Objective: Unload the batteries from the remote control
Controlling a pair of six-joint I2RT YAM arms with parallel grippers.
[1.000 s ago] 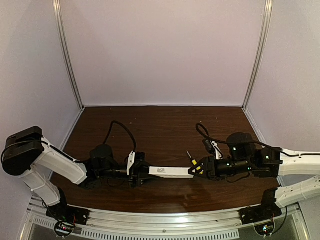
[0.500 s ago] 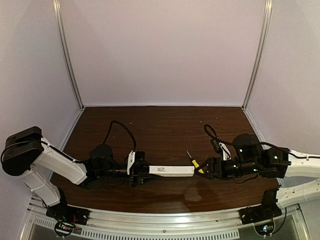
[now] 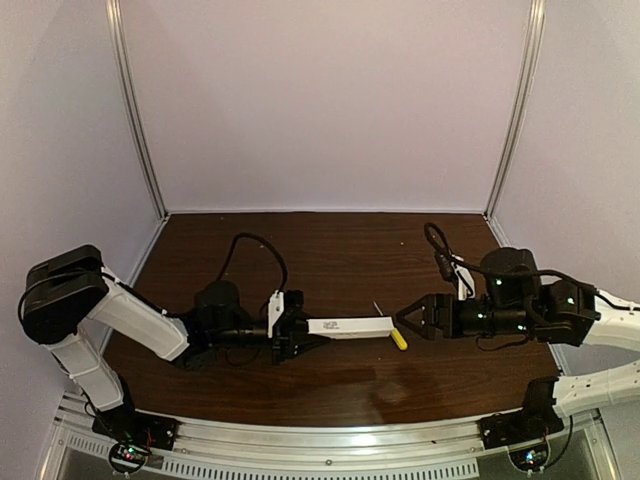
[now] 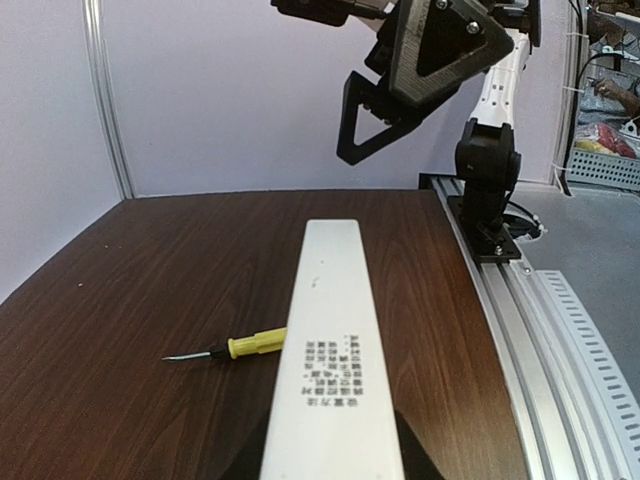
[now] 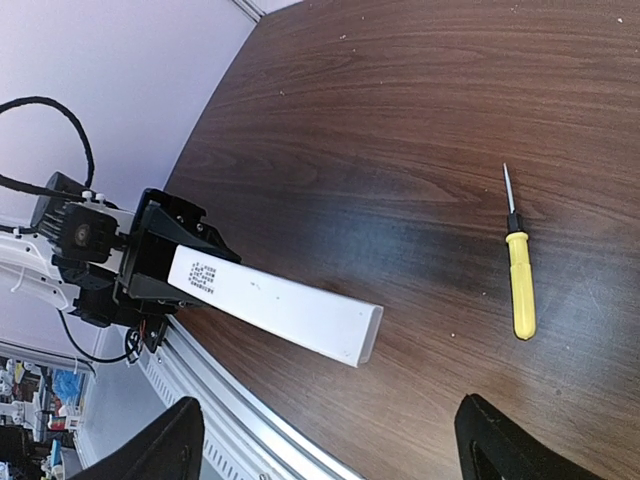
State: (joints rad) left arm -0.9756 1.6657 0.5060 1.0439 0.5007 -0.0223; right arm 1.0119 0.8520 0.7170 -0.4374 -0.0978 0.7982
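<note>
The remote control [image 3: 348, 325] is a slim white bar. My left gripper [image 3: 296, 328] is shut on its near end and holds it level above the table; printed text shows on its face [image 4: 335, 350]. The jaws clamp it from both sides [image 4: 333, 466]. My right gripper [image 3: 406, 321] stands open just off the bar's free end [image 5: 362, 335], nothing between its fingers [image 5: 172, 446]. The yellow-handled screwdriver [image 3: 397, 336] lies loose on the table beside that end. The batteries are hidden; no open recess shows.
The brown wooden table [image 3: 330, 260] is walled by pale panels at the back and sides. A metal rail [image 3: 330, 450] runs along the near edge, with both arm bases on it. The screwdriver [image 5: 519, 283] points its tip away from the rail.
My right gripper opened, let go of the remote's end and drew back to the right. The screwdriver still lies on the table. My left arm shifted the remote slightly right.
</note>
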